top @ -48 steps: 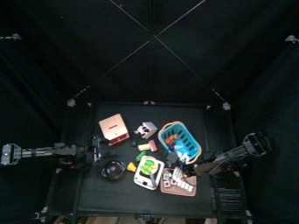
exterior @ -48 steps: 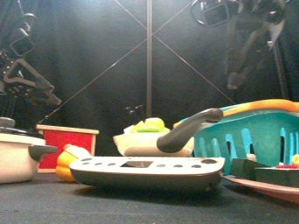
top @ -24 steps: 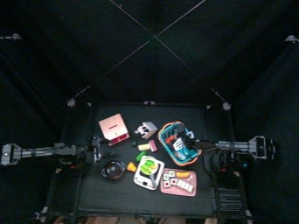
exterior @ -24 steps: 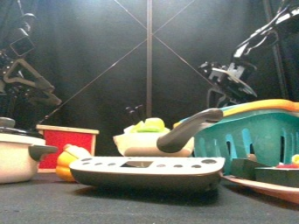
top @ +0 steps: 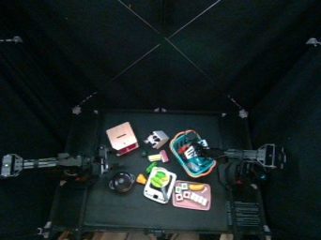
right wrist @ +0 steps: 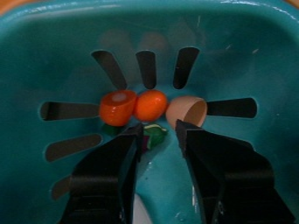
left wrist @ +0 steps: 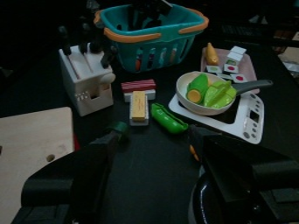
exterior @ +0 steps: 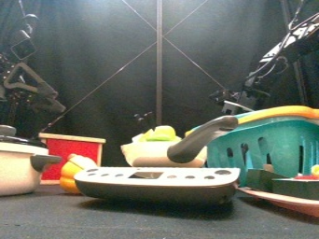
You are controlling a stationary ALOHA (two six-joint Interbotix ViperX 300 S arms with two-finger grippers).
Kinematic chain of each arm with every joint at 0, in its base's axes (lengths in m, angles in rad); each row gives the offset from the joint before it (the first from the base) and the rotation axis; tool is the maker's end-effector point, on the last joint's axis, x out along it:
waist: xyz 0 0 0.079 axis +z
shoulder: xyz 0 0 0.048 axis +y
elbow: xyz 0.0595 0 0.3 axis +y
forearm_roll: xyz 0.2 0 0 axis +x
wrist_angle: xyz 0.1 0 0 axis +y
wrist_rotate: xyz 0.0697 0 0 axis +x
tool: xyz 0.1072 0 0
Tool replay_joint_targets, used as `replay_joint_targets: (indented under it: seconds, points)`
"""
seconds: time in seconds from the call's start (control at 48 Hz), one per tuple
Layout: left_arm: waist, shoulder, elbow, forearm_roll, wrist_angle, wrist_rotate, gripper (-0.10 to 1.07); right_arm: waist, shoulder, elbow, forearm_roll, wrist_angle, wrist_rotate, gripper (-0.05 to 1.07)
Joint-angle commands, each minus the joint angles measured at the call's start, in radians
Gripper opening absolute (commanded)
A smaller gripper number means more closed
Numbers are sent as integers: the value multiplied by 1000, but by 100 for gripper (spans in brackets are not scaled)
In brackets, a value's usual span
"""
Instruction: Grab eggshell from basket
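My right gripper (right wrist: 162,157) hangs inside the basket (right wrist: 70,35) with its jaws apart, holding nothing, and the eggshell (right wrist: 184,111) lies on the basket floor, not grabbed yet.

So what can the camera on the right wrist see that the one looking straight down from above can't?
Only the right wrist view looks into the basket's floor: the eggshell, a tan half shell, lies beside two orange pieces, with the right end effector open just above them. Only the top view shows the layout: the pink box, the other items around the basket, and the left arm resting at the table's left edge. Both show the teal basket with the right arm over it.
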Motion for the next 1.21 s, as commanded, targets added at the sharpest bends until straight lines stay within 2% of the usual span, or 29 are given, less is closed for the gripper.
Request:
replay_joint_targets:
  seconds: [0.0, 0.75, 1.188]
  points:
    - [3, 3, -18, 2, -3, 2, 98, -6, 2, -15, -6, 9, 5, 74]
    - [11, 3, -14, 2, 6, 2, 98, -11, 144, -78, -49, 71, 8, 74]
    - [11, 3, -20, 2, 44, 3, 98, -8, 146, -94, -43, 126, 15, 74]
